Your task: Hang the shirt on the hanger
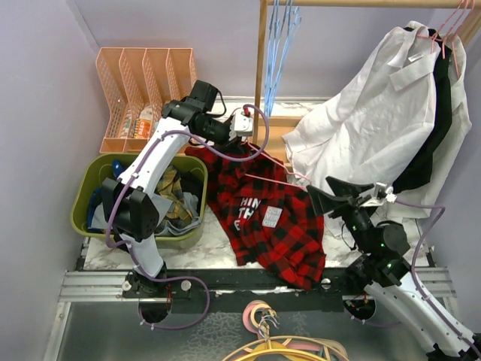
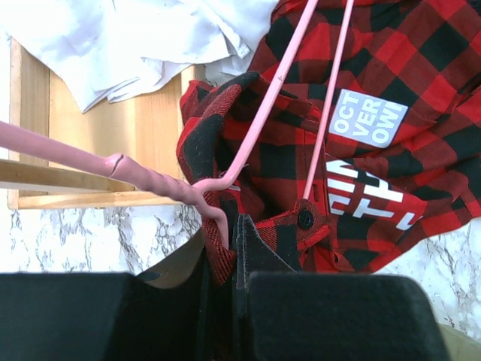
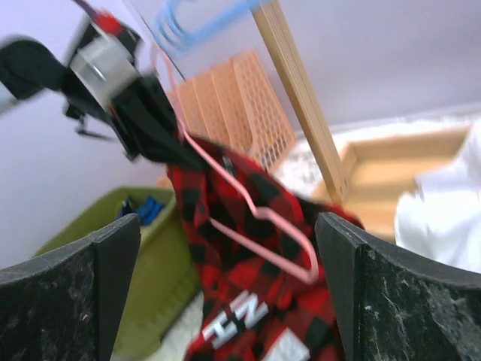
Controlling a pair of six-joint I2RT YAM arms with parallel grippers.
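Note:
The red-and-black plaid shirt hangs from my left gripper down onto the marble table, white lettering facing out. In the left wrist view, my left gripper is shut on a fold of the shirt, and the end of the pink hanger is pinched in with it. The hanger lies across the shirt's front. My right gripper is open and empty, just right of the shirt and pointing at it. In the right wrist view, the shirt and hanger show between its fingers.
A green bin of clothes stands left, with orange file racks behind it. A wooden rack post carries light-blue hangers. A white shirt and a black garment hang at right. Tape rolls lie at the near edge.

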